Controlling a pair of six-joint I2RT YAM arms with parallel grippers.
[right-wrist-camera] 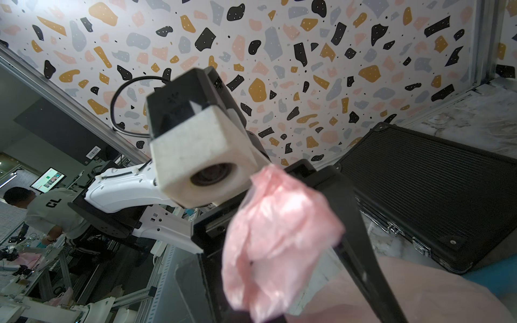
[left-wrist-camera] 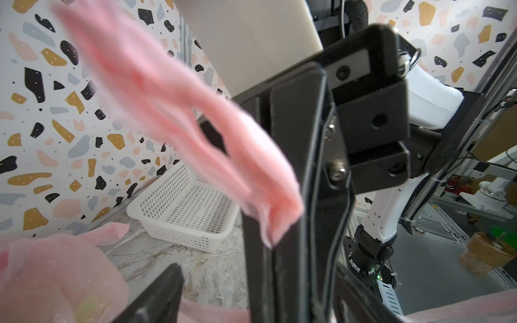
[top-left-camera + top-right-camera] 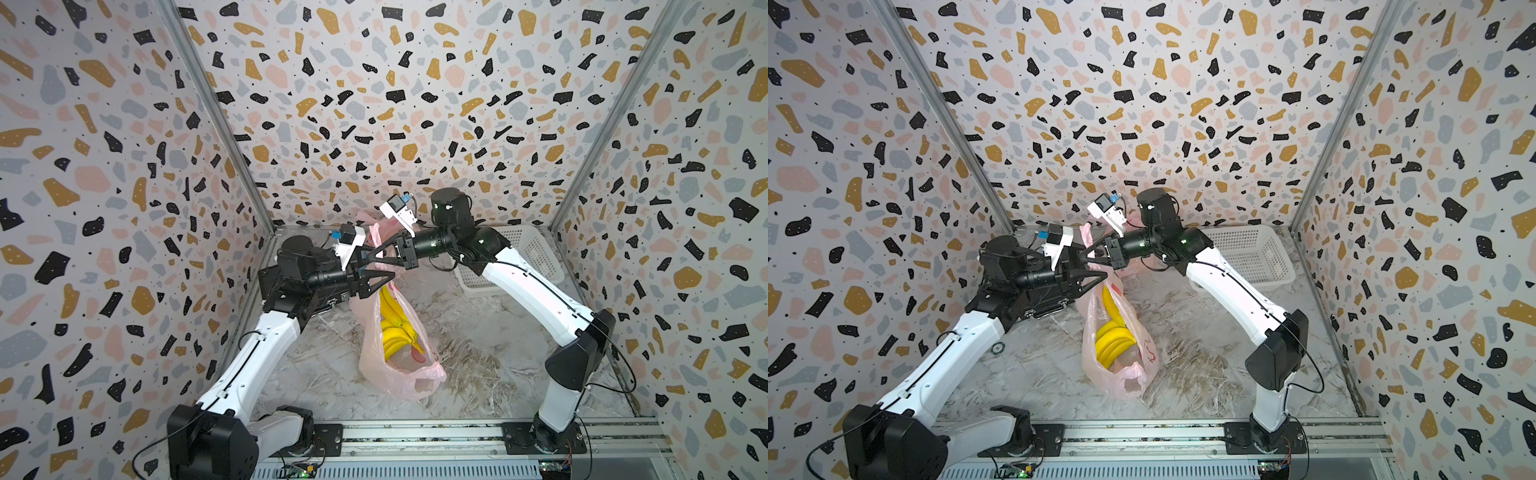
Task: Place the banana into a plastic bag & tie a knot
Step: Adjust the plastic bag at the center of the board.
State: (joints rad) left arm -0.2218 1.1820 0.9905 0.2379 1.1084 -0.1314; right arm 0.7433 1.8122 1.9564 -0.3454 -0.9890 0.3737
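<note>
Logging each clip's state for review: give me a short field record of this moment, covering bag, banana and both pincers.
bananas: inside pink bag
pink bag: resting on table
bag handle: raised, no knot visible
right pincer: shut on bag handle
left pincer: open, beside bag handle
white basket: back right of table

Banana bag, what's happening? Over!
Right claw shut on a pink bag handle, held up. Left claw open beside it. Bananas inside bag on table; no knot visible. Basket well aside.
</note>
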